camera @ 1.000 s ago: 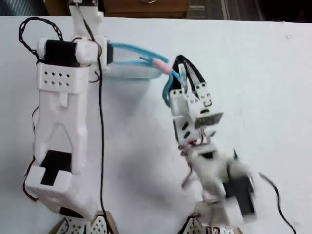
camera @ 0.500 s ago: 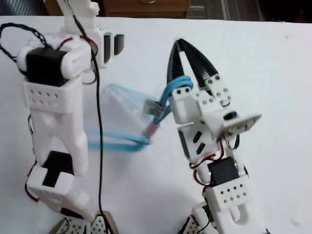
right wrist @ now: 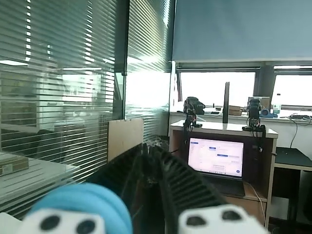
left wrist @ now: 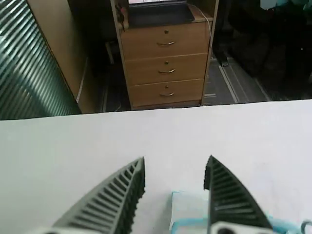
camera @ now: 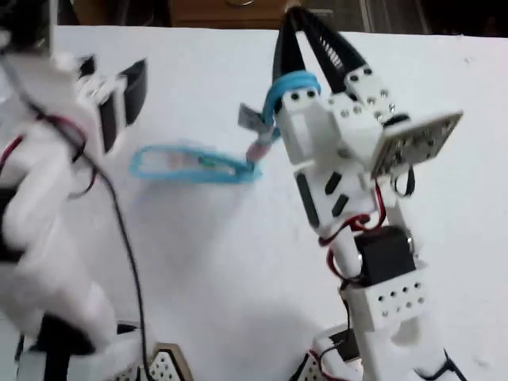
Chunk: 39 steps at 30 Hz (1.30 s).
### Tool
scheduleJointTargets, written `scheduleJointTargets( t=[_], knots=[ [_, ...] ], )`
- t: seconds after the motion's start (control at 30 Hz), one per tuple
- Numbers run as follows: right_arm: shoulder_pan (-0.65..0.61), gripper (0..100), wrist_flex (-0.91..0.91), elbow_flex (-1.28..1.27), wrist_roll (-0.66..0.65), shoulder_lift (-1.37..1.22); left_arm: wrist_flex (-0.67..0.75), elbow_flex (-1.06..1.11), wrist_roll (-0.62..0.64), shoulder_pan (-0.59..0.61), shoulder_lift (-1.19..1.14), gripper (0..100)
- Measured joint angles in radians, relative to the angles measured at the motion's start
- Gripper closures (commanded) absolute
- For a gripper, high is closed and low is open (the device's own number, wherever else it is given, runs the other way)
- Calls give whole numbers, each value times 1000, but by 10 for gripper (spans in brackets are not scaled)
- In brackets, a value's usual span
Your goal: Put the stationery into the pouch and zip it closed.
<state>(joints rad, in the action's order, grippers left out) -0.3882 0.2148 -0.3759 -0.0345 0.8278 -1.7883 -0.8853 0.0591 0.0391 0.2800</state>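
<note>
Pouch: clear, light-blue trim; zip tab pink. Surface: plain white. Left pincer: dark grey, ribbed. Right pincer: black, ribbed; blue band at base. Drawers: brown wood.

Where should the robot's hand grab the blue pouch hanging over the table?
Probably pinch the pouch across its narrow middle. It hangs long and thin from the right gripper, so the open left hand could span its short side.

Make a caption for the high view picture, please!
A blue-rimmed pouch hangs above the white table between the left arm and the right arm.
</note>
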Motion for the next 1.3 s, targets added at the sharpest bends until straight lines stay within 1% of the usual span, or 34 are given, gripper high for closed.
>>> scheduleJointTargets(
  t=[0.13,0.17,0.2,0.27,0.33,0.4,0.57,0.67,0.77,0.87,1.0,1.1,1.3],
  knots=[
    [-25,982,84,147,-2,-95,0,124,-11,49,180,789],
    [-35,981,98,186,-2,-120,0,147,-17,63,224,806],
    [-44,981,114,227,-2,-143,0,173,-32,75,269,829],
    [-74,982,124,307,-9,-195,0,218,-107,81,358,857],
    [-118,982,124,391,-63,-258,0,262,-169,75,454,847],
    [-161,982,124,466,-126,-324,0,318,-189,72,539,825],
    [-195,982,129,629,-158,-468,0,508,-203,72,703,804],
    [-207,982,129,704,-163,-537,0,643,-203,69,793,771],
    [-224,982,129,767,-181,-601,0,787,-203,15,882,760],
    [-258,982,129,830,-236,-667,0,925,-203,-87,956,736],
    [-308,982,129,913,-290,-760,0,1083,-203,-199,977,706],
    [-330,982,129,965,-304,-819,20,1177,-155,-227,968,675],
    [-325,982,129,1040,-305,-919,195,1283,66,-238,930,675]
  ],
)
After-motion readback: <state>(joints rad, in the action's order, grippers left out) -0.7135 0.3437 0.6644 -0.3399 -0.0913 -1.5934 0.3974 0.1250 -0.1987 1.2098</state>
